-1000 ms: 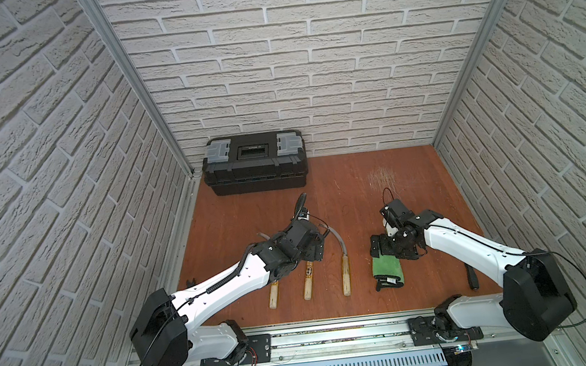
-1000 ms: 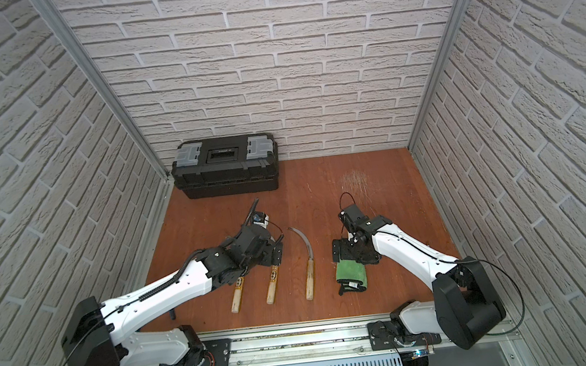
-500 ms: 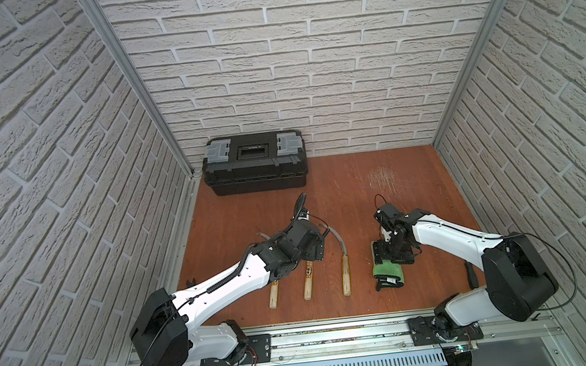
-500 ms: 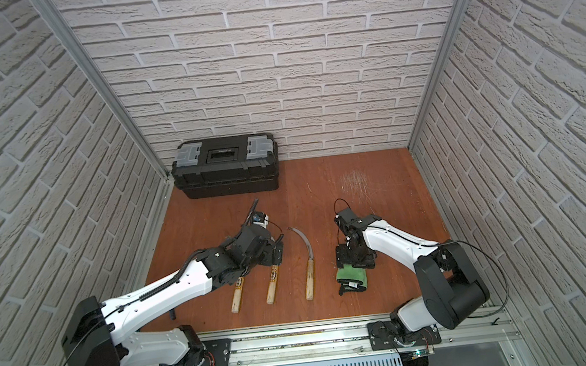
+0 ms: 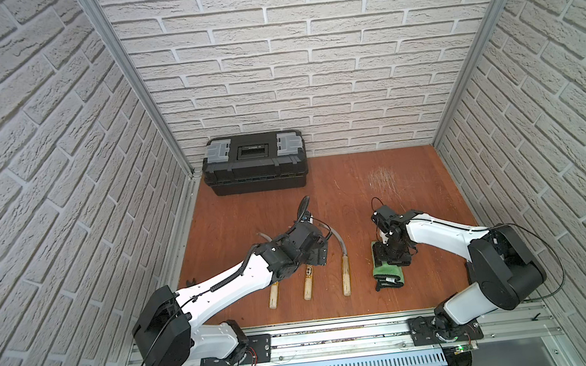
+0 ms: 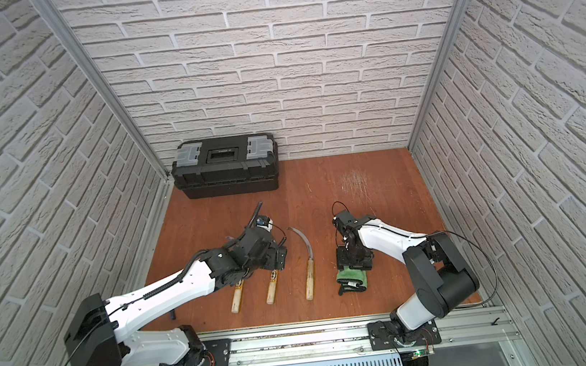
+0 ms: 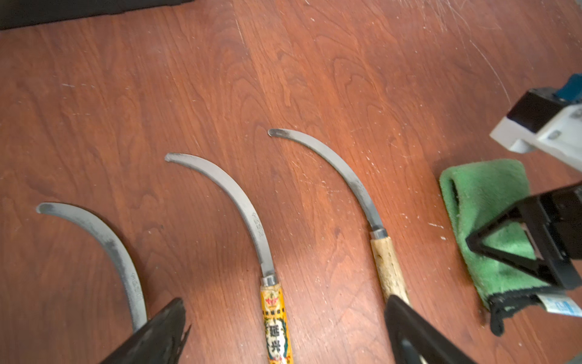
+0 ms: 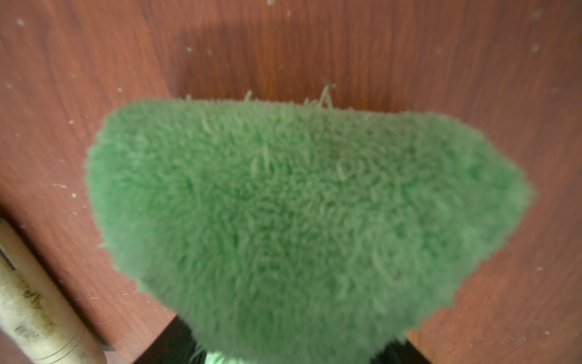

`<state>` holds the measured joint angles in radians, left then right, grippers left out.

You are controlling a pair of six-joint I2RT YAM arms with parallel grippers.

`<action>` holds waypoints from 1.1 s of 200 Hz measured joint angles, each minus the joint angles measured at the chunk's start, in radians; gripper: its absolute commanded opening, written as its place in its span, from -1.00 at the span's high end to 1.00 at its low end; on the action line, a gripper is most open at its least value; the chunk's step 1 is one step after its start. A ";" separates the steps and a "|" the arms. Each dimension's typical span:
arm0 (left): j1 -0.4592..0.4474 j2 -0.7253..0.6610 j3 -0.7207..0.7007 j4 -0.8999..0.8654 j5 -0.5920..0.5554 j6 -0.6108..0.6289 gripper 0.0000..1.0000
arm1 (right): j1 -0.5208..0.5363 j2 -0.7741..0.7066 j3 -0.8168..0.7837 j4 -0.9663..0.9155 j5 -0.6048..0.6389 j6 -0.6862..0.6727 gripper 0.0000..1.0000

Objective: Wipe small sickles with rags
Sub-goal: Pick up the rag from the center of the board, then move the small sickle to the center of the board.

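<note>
Three small sickles lie side by side on the wooden floor, pale handles toward the front: left (image 7: 104, 239), middle (image 7: 239, 201) with a printed yellow label, right (image 7: 343, 170). In both top views their handles show at the left sickle (image 5: 273, 295), middle sickle (image 5: 308, 287) and right sickle (image 6: 309, 279). My left gripper (image 7: 283, 302) hangs open above the middle sickle's handle, straddling it without touching. The green fluffy rag (image 8: 299, 205) (image 5: 388, 274) lies right of the sickles. My right gripper (image 5: 390, 255) (image 8: 289, 353) presses down on it, jaws closing on the rag, which bulges up between them.
A black toolbox (image 5: 255, 165) stands against the back wall at the left. Brick walls close in both sides. A dark tool end (image 5: 191, 281) peeks out beside the left arm near the left wall.
My right gripper has partly closed from wide open onto the rag, and the right arm's elbow has swung inward. The left arm and the sickles have stayed put.
</note>
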<state>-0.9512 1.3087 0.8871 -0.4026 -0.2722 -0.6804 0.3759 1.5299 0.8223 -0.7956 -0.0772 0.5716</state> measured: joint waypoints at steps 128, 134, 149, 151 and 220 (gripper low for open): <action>-0.068 0.144 0.040 -0.018 0.179 -0.014 -0.78 | -0.120 0.016 0.028 -0.015 -0.062 -0.066 0.56; -0.073 0.159 0.052 -0.018 0.187 -0.014 -0.74 | -0.137 0.016 0.034 -0.011 -0.061 -0.074 0.56; -0.086 0.200 0.088 -0.024 0.209 -0.017 -0.66 | -0.173 0.016 0.053 -0.006 -0.059 -0.092 0.57; -0.088 0.205 0.093 -0.025 0.212 -0.016 -0.66 | -0.177 0.016 0.055 -0.006 -0.059 -0.094 0.57; -0.168 0.389 0.214 -0.066 0.281 -0.053 -0.23 | -0.264 0.006 0.087 0.000 -0.061 -0.156 0.59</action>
<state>-1.1194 1.6978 1.1015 -0.4683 0.0086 -0.7334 0.1120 1.5360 0.9096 -0.7959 -0.1383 0.4152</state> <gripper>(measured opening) 0.624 0.224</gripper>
